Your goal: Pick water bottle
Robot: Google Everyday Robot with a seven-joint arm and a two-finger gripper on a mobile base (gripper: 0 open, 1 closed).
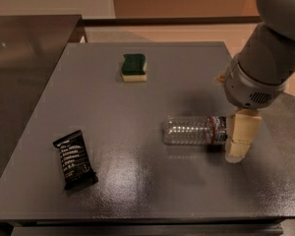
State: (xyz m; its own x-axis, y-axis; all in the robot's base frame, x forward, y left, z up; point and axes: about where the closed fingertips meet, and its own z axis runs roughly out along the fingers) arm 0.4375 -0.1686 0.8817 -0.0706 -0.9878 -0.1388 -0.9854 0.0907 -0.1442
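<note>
The water bottle [189, 130] lies on its side right of centre on the grey table [108, 112]. It is clear and ribbed, with a red-and-dark label band near its neck on the right. Its cap end is hidden behind my gripper [237, 146]. The gripper is a cream-coloured piece hanging from the large grey arm [265, 68], which comes in from the upper right. The gripper is still above the table right at the bottle's neck end and looks to be touching it or very close to it.
A green and yellow sponge [133, 67] lies at the back middle of the table. A black snack bar wrapper [74, 159] lies at the front left. A dark counter [19, 58] adjoins the table on the left. The table's right edge is close to the gripper.
</note>
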